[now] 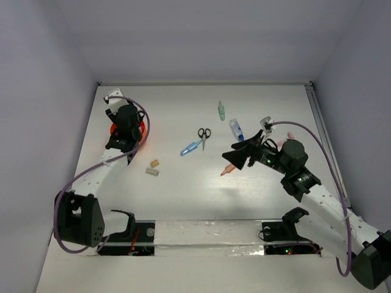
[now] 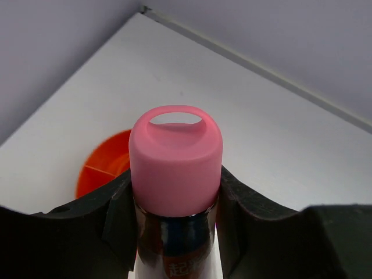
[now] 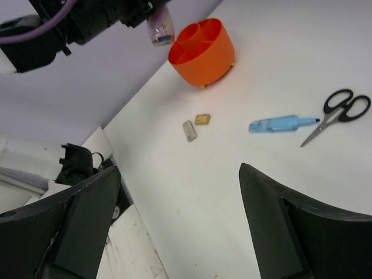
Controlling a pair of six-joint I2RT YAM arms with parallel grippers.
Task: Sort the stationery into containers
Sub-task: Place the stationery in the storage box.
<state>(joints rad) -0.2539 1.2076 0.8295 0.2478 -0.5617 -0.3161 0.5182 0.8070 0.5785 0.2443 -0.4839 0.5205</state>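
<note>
Left end effector (image 2: pixel 174 200) pinches the pink tube (image 2: pixel 175 160) just above the orange cup (image 3: pixel 203 61), not yet released, while the right end effector (image 3: pixel 180 195), spread wide and empty, hovers over the surface (image 1: pixel 183 195), where scissors (image 3: pixel 340 113), light blue marker (image 3: pixel 282 124) and orange marker (image 1: pixel 228 170) await sorting.

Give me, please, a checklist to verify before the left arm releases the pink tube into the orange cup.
1. Grip on the pink tube: ok; the left gripper clamps it between both fingers.
2. Tube above the orange cup: cannot tell which compartment lies under it.
3. Cup upright: ok.
4. Right gripper clear of the cup: ok; it is open, far across the table.
5. Around the cup: ok; the beige piece and the grey piece lie apart from it.
</note>
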